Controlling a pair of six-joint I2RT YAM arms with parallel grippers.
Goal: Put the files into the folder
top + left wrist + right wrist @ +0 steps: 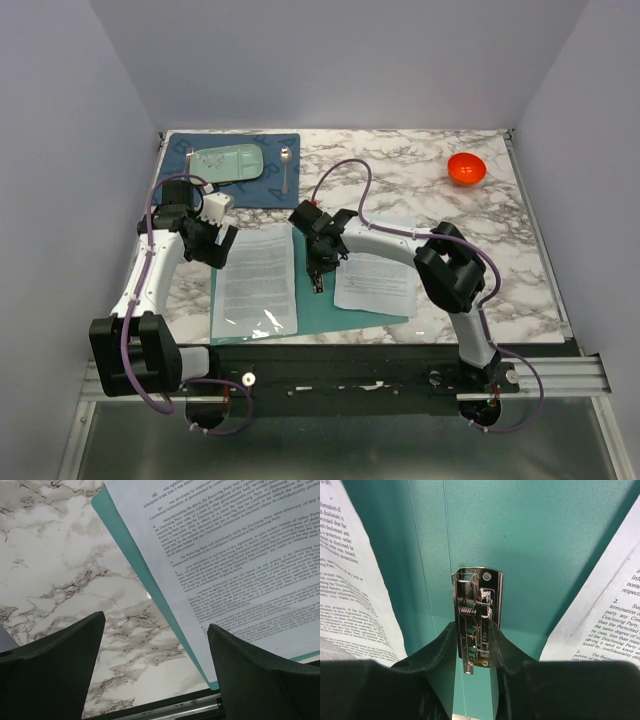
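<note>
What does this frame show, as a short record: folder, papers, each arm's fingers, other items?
folder: teal, open flat on the table
clip: metal, on the folder's middle
left sheet: printed, lying on the folder's left half
right sheet: printed, partly past the folder's right edge
left fingers: open, holding nothing, by the folder's left edge
right fingers: closed on the clip, one each side
other items: blue placemat with pale green tray and spoon; orange bowl far right
</note>
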